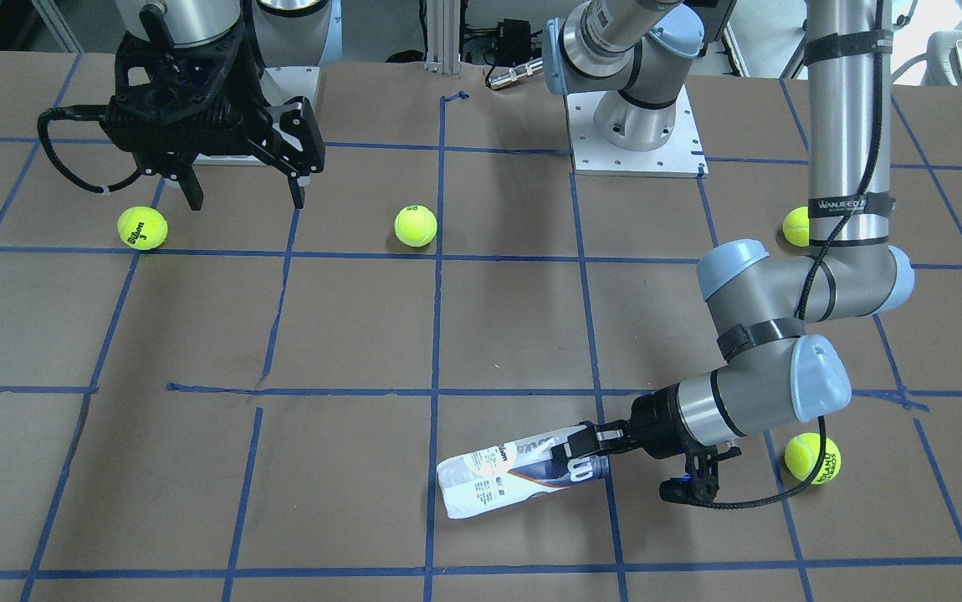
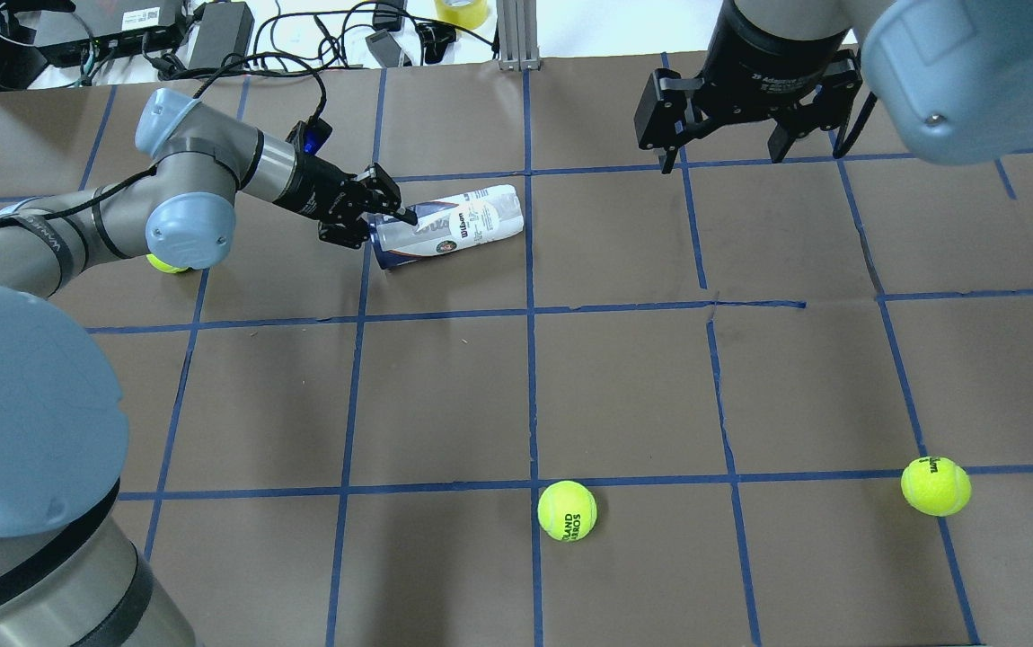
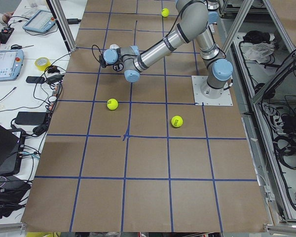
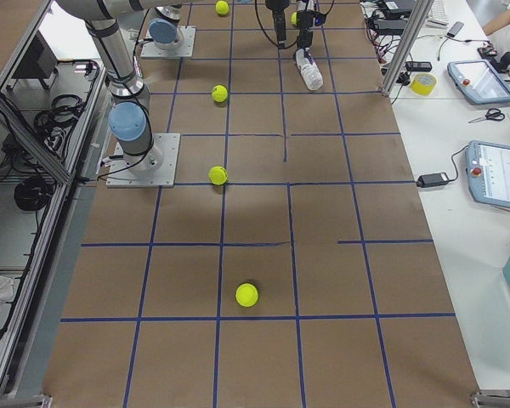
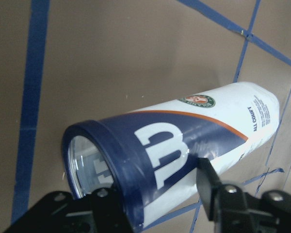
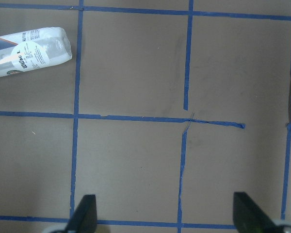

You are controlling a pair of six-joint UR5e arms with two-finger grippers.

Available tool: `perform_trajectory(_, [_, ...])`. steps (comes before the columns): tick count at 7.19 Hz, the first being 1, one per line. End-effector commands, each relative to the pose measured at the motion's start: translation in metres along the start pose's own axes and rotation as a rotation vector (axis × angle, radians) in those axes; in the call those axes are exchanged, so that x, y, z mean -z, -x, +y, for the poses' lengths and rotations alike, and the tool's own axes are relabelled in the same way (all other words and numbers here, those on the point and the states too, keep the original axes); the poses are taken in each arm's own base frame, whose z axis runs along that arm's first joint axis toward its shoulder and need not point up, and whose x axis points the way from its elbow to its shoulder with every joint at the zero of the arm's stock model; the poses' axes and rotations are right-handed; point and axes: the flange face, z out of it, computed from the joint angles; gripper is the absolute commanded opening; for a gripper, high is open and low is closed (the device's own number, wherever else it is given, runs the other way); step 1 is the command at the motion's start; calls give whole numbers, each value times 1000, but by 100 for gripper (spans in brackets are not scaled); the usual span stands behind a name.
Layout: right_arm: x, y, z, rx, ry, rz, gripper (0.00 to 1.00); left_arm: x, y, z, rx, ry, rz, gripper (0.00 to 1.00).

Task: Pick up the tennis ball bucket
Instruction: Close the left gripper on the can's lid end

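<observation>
The tennis ball bucket (image 1: 498, 477) lies on its side on the brown table; it also shows in the overhead view (image 2: 458, 223), the right wrist view (image 6: 31, 48) and the exterior right view (image 4: 308, 72). It has a white and navy label and a dark blue rim (image 5: 106, 160). My left gripper (image 1: 579, 458) (image 2: 384, 218) (image 5: 154, 182) reaches in low from the rim end, its two fingers closing around the edge of the rim. My right gripper (image 1: 243, 196) (image 2: 721, 148) (image 6: 165, 218) is open and empty, hanging above the table far from the bucket.
Loose yellow-green tennis balls lie around: one under my left elbow (image 1: 811, 457), one by the left forearm (image 1: 796, 226), one mid-table (image 2: 567, 510), one on the right (image 2: 935, 486). Blue tape grids the table. Cables and devices lie beyond the far edge (image 2: 211, 27).
</observation>
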Motion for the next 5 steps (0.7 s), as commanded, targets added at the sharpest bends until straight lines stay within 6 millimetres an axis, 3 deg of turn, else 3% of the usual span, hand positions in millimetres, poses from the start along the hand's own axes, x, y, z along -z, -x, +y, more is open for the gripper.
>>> perform_trajectory(1, [-1, 0, 0, 0, 1, 0, 100, 8, -36, 11, 54, -21, -22, 0])
perform_trajectory(2, [-1, -1, 0, -2, 1, 0, 100, 16, -59, 10, 66, -59, -75, 0])
perform_trajectory(3, [-1, -1, 0, -2, 1, 0, 100, 24, -96, 13, 57, -103, -123, 0])
perform_trajectory(5, [-1, -1, 0, -2, 1, 2, 100, 25, -134, 22, 18, -154, -203, 0])
